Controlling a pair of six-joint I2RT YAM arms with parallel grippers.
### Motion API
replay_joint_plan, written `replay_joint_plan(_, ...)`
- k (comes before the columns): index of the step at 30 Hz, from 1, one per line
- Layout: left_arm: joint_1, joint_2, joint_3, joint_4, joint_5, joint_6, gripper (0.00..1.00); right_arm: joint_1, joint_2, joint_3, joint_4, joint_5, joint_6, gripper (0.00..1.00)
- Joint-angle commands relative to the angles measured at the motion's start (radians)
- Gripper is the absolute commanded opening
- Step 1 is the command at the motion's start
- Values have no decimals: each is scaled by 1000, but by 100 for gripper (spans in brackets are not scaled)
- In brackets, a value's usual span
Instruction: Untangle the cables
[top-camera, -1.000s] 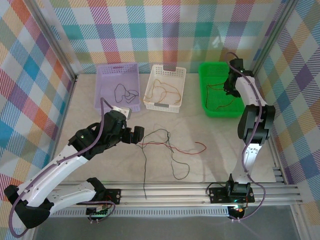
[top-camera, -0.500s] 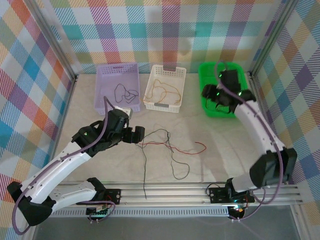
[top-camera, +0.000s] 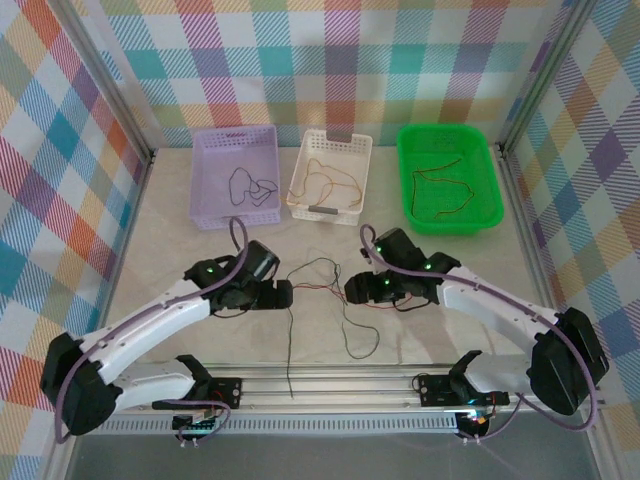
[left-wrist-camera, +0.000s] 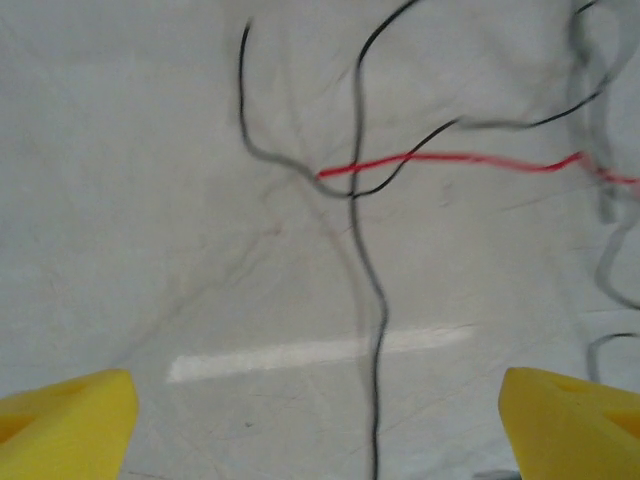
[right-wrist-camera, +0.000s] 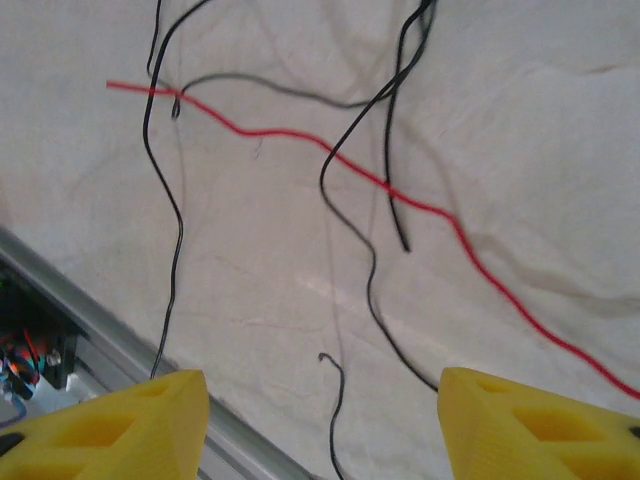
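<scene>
The left gripper (top-camera: 283, 296) is hovering low over the table (top-camera: 180, 250), its jaws standing wide apart and clasping nothing. In the left wrist view its yellow fingertips (left-wrist-camera: 65, 425) are framing a long black cable (left-wrist-camera: 374, 330), which is running up between them without touching either. Beyond it a red cable (left-wrist-camera: 440, 158) is crossing sideways over the black strands. The right gripper (top-camera: 352, 289) is facing it from the other side of the loose cables (top-camera: 318, 288), its jaws likewise released and empty. In the right wrist view the red cable is slanting across ahead of the fingers (right-wrist-camera: 545, 420), with black strands looping over and beside it.

The tangle is lying between the two grippers on pale, wrinkled cloth, and one black strand is trailing toward the aluminium rail (top-camera: 350, 378). At the far edge three baskets are sitting in a row: a purple basket (top-camera: 200, 190) holding a black cable, a white basket (top-camera: 300, 212) holding orange-yellow ones, and a green basket (top-camera: 407, 190) holding a reddish one. Plaid walls (top-camera: 330, 60) are enclosing the table.
</scene>
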Motion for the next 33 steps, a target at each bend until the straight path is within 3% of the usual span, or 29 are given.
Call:
replay_joint_plan(1,-11,39,-43,91,21,-67,91,49,-13,-43,90,-30,38,62)
replay_joint_plan(12,-67,201,-64,171,-107,-84,83,156,95,-73,148,55,90,59)
replay_joint_plan(23,-70,361,-29,277,-131,-95,63,167,114,-88,193,35,113,59)
replay_joint_plan(33,-69,367,9,285,-144,-96,6,170,110,-92,199,61,107,59)
